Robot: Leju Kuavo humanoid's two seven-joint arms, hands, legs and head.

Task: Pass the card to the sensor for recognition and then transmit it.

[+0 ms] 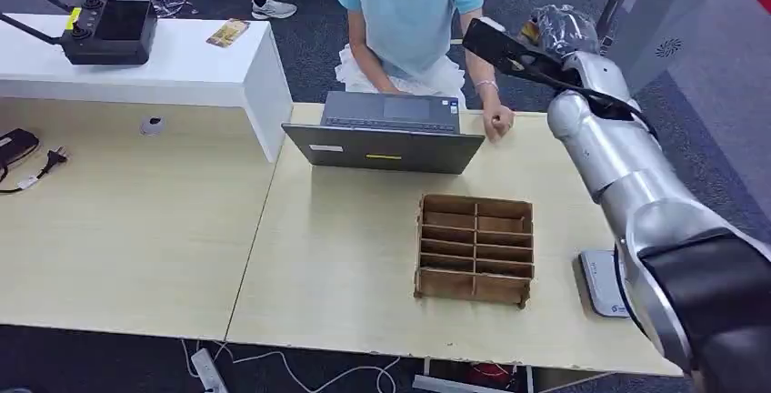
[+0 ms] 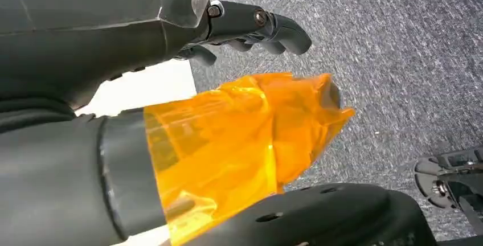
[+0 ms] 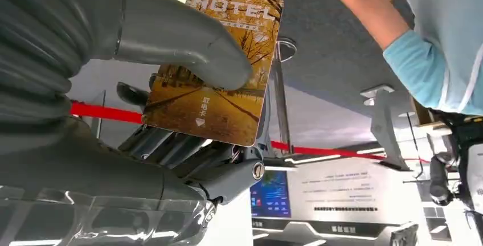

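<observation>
A yellow hotel card (image 3: 216, 81) sits pinched between the grey thumb and the dark fingers of my right hand (image 3: 114, 143). That right hand (image 1: 564, 31) is raised at the far right of the table, close to the person's arm, with a sliver of the card (image 1: 530, 29) showing. The flat white and grey sensor (image 1: 602, 282) lies on the table near its front right edge, below my right forearm. My left hand (image 2: 114, 58) hangs over grey carpet, holding nothing, its fingers (image 2: 273, 27) apart from the orange-wrapped thumb (image 2: 239, 143).
A person in a light blue shirt (image 1: 409, 2) sits behind an open laptop (image 1: 386, 134), one hand (image 1: 498, 123) on the table. A brown compartment box (image 1: 475, 247) stands at mid table. A second card (image 1: 227, 33) lies on the white counter (image 1: 164, 75).
</observation>
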